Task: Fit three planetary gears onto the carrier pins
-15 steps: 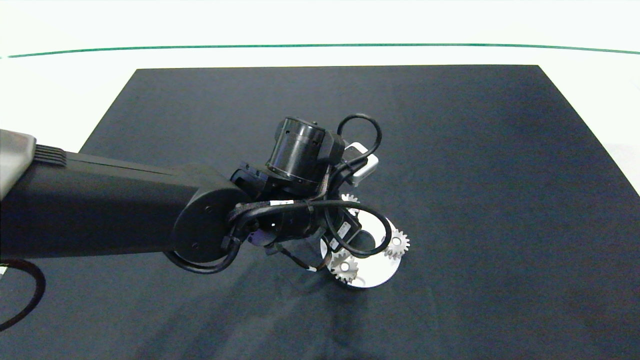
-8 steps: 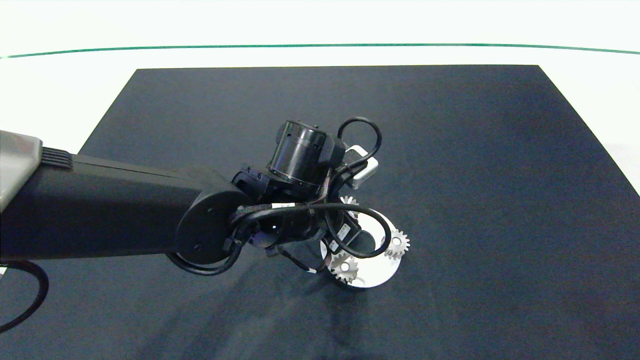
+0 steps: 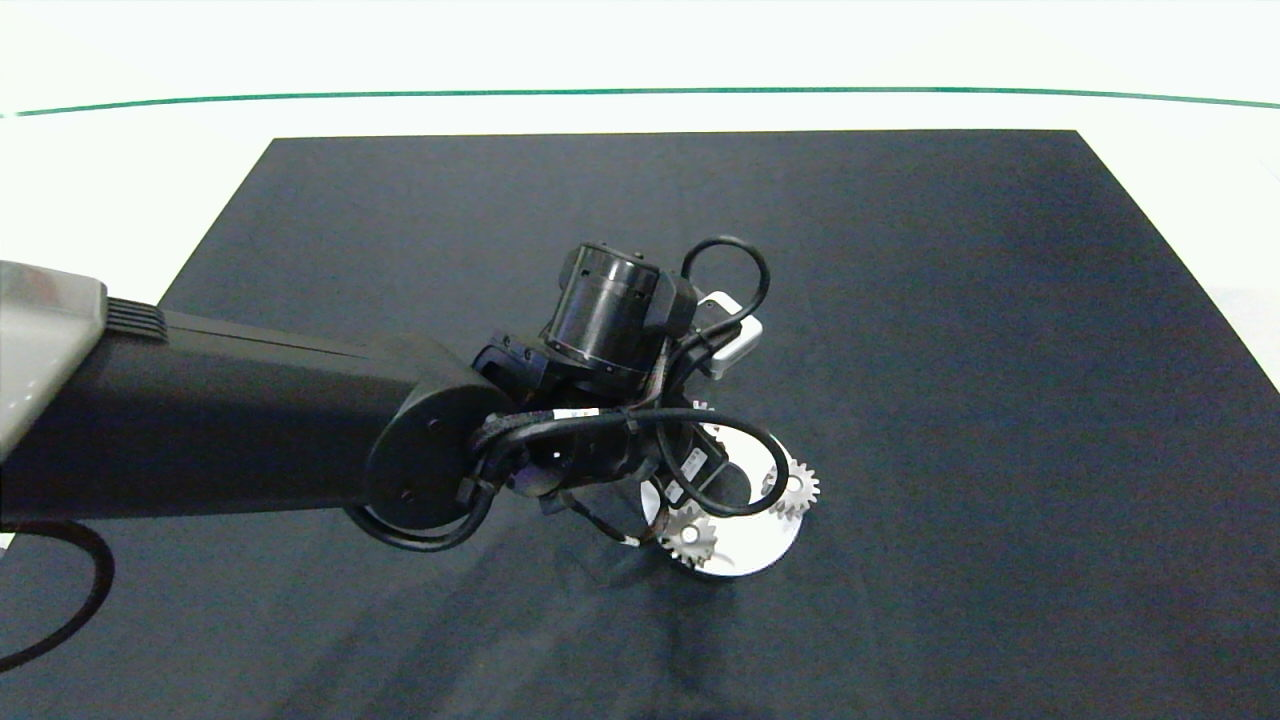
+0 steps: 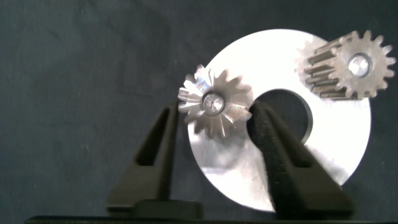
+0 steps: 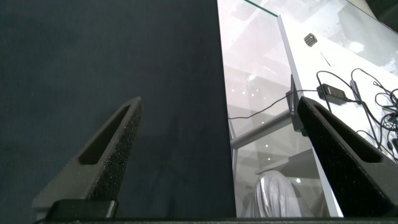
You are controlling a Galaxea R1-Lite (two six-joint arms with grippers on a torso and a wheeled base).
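Black left fingers (image 4: 214, 149) apart either side of one planetary gear (image 4: 214, 102) on white disc (image 4: 329, 162).

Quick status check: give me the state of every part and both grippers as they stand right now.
Flat white ring-shaped disc: lying flat on the dark mat.
Small silvery gear between the left fingers: on its pin, upright.
Silvery gear at the disc's rim: seated on its pin.
Third silvery gear: on the disc, in plain view.
Left gripper: open, straddling the upright gear.
Right gripper: open, holding nothing, off the disc.
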